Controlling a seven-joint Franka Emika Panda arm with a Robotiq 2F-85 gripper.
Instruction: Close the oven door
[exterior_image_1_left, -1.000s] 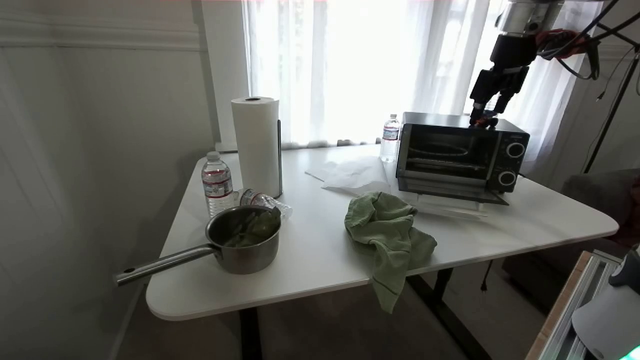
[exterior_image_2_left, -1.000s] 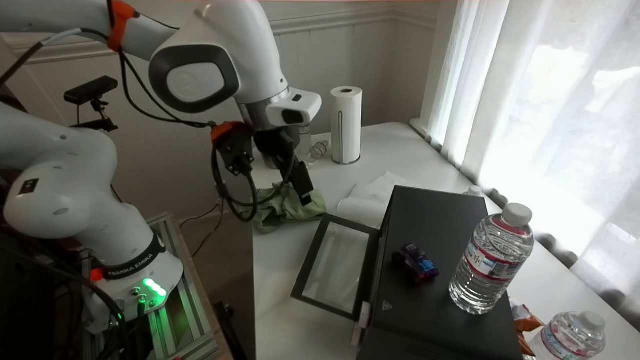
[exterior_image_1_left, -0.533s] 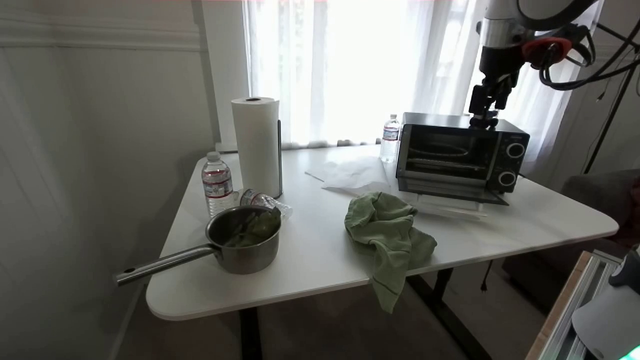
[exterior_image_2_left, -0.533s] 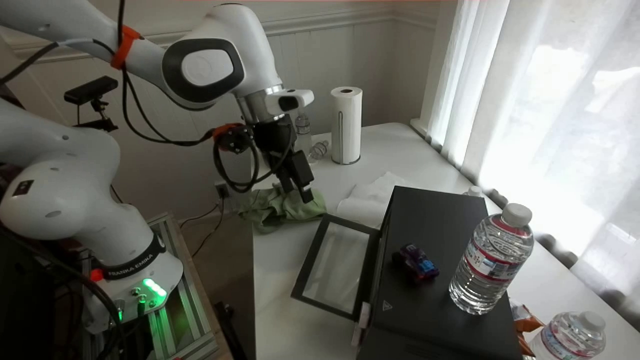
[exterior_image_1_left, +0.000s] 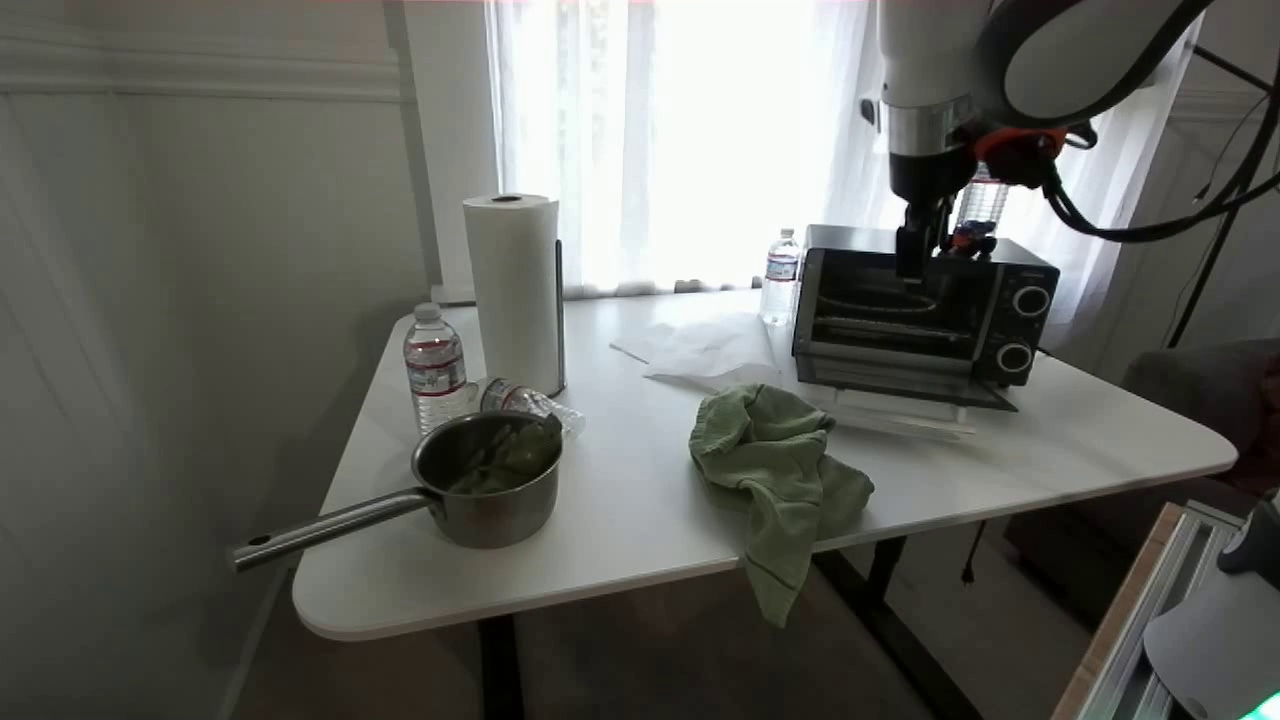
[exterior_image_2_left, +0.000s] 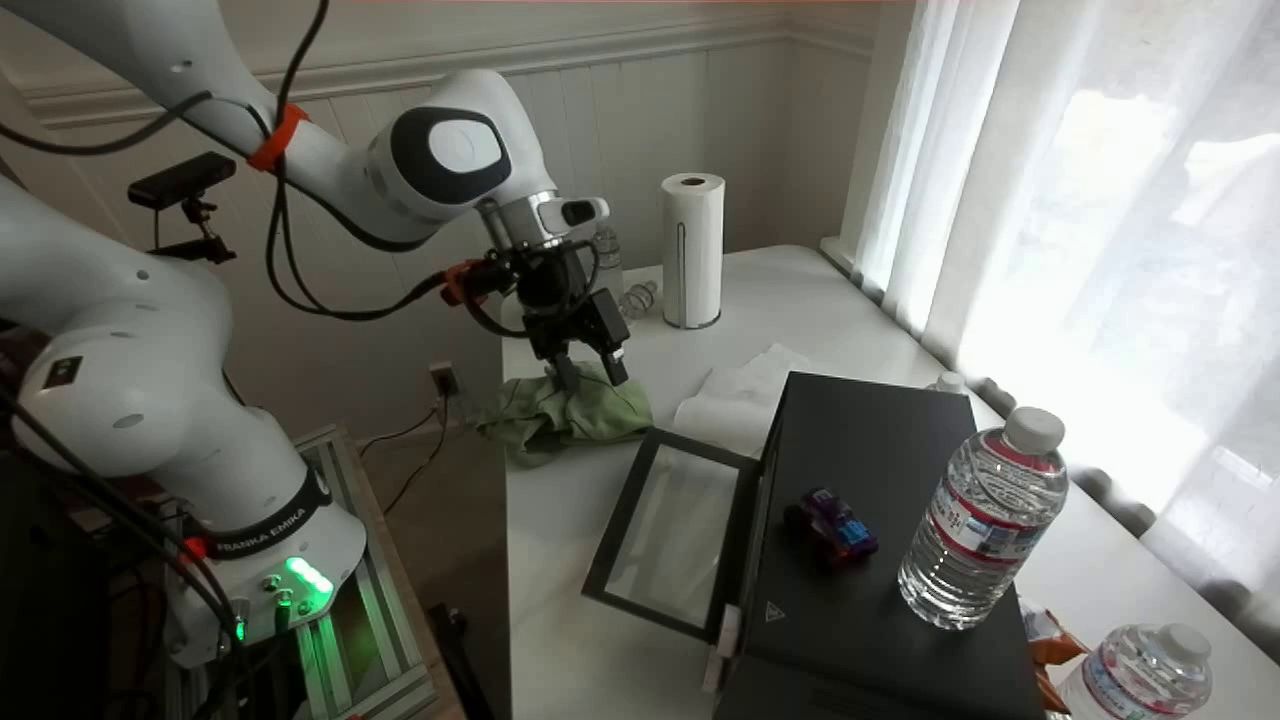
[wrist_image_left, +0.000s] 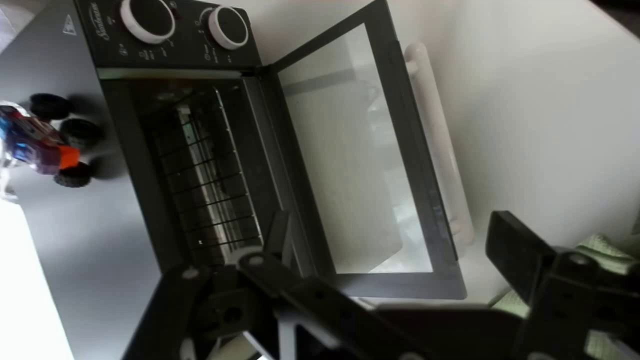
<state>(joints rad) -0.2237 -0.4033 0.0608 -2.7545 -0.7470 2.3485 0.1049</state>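
The black toaster oven (exterior_image_1_left: 815, 280) stands on the white table with its glass door (exterior_image_1_left: 890, 375) folded down open. The door also shows in an exterior view (exterior_image_2_left: 670, 535) and in the wrist view (wrist_image_left: 350, 150). A pale bar handle (wrist_image_left: 440, 140) runs along the door's outer edge. My gripper (exterior_image_2_left: 592, 378) is open and empty, above the table near the door's far end and short of the green cloth. In the wrist view its fingers (wrist_image_left: 390, 222) stand wide apart, overlapping the door's near corner in the picture. I see no contact with the door.
A toy car (exterior_image_2_left: 832, 525) and a water bottle (exterior_image_2_left: 985, 520) stand on the oven. A green cloth (exterior_image_1_left: 770, 460) hangs over the table's front edge. White paper (exterior_image_1_left: 705, 345), a paper towel roll (exterior_image_1_left: 515, 300) and a pot (exterior_image_1_left: 495, 510) also lie on the table.
My gripper has moved left and down in an exterior view, away from in front of the toy car. It has turned, so both fingers now show. The oven door has not moved.
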